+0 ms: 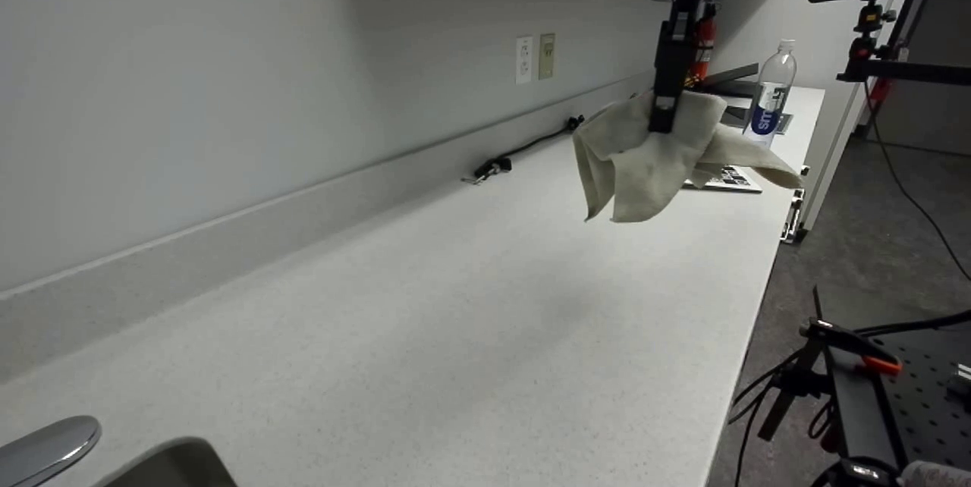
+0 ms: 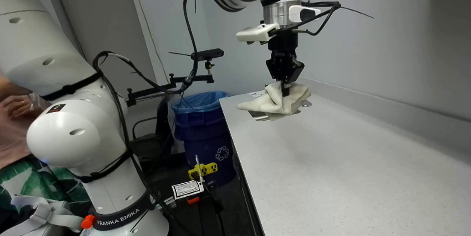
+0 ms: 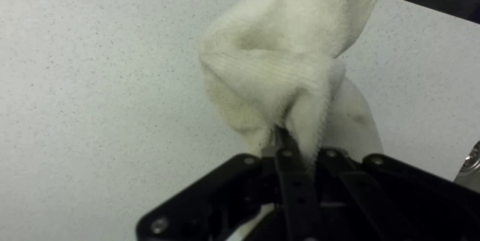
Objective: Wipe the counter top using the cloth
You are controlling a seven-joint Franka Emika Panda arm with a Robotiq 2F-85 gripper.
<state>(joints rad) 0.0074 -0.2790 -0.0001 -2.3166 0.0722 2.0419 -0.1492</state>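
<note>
the beige cloth point(image 1: 671, 157) (smudged in places) hangs bunched above the speckled counter top point(image 1: 455, 328).

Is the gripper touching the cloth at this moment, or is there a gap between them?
Touching. In an exterior view, the gripper pinches the cloth, which hangs from it in loose folds.

A cloth point(image 1: 652, 176) is hanging from the gripper point(image 1: 662, 119) above the counter top point(image 1: 425, 335). In an exterior view, a bottle point(image 1: 769, 102) is standing behind the cloth, at right.

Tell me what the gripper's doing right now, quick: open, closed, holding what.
Gripper: closed, holding the cloth pinched between its jaws.
</note>
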